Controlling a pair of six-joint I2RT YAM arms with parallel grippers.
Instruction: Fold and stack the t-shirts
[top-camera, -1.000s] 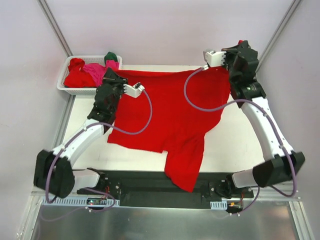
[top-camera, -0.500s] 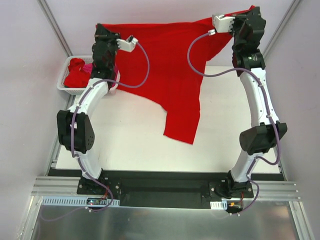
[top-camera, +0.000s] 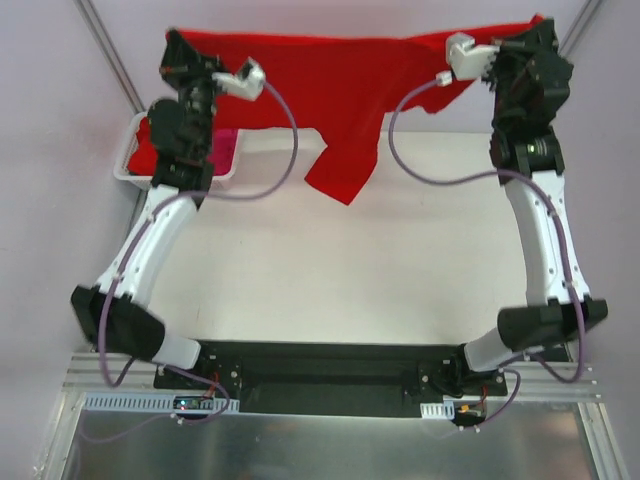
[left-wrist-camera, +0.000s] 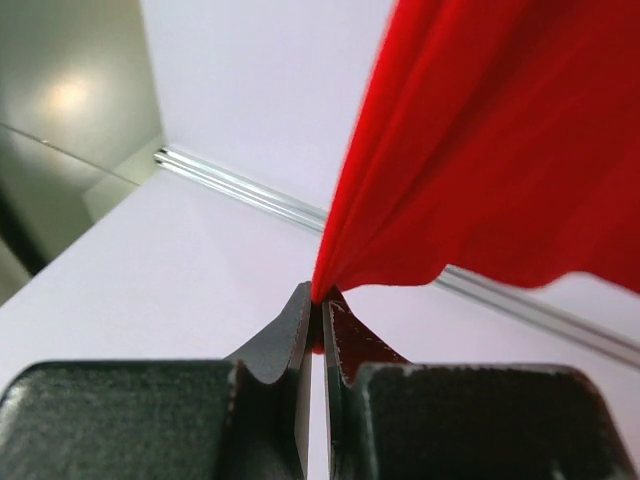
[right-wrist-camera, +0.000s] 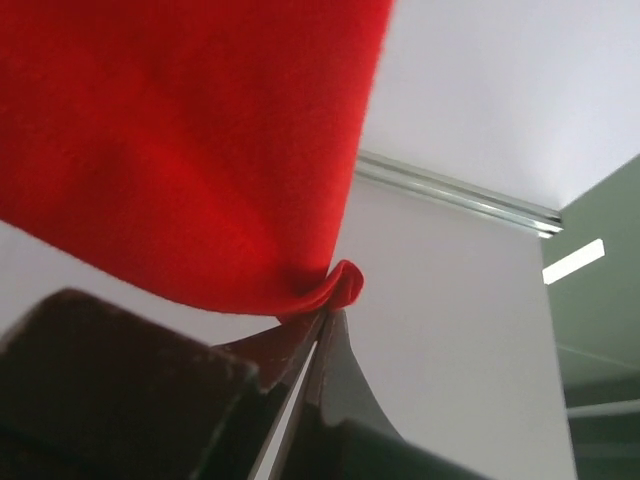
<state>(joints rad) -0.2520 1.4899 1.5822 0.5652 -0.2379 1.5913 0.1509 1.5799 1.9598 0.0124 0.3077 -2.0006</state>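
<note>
A bright red t-shirt (top-camera: 335, 80) hangs spread in the air across the back of the table, one sleeve or corner drooping to about mid-back (top-camera: 345, 180). My left gripper (top-camera: 178, 48) is shut on its left top edge, and the left wrist view shows the cloth (left-wrist-camera: 500, 150) pinched at the fingertips (left-wrist-camera: 320, 300). My right gripper (top-camera: 535, 30) is shut on the right top edge, with a small fold of the shirt (right-wrist-camera: 200, 150) caught at its tips (right-wrist-camera: 330, 312). More t-shirts, red (top-camera: 150, 150) and magenta-pink (top-camera: 224, 146), lie in the basket, partly hidden by my left arm.
A white lattice basket (top-camera: 124, 168) stands at the back left corner of the white table (top-camera: 350, 280). Metal frame posts rise at the back left (top-camera: 105, 50) and back right (top-camera: 580, 25). Cables loop from both wrists.
Both arms have risen and reached back, lifting the red t-shirt higher. It hung lower a second ago and now hangs stretched between the two grippers.
</note>
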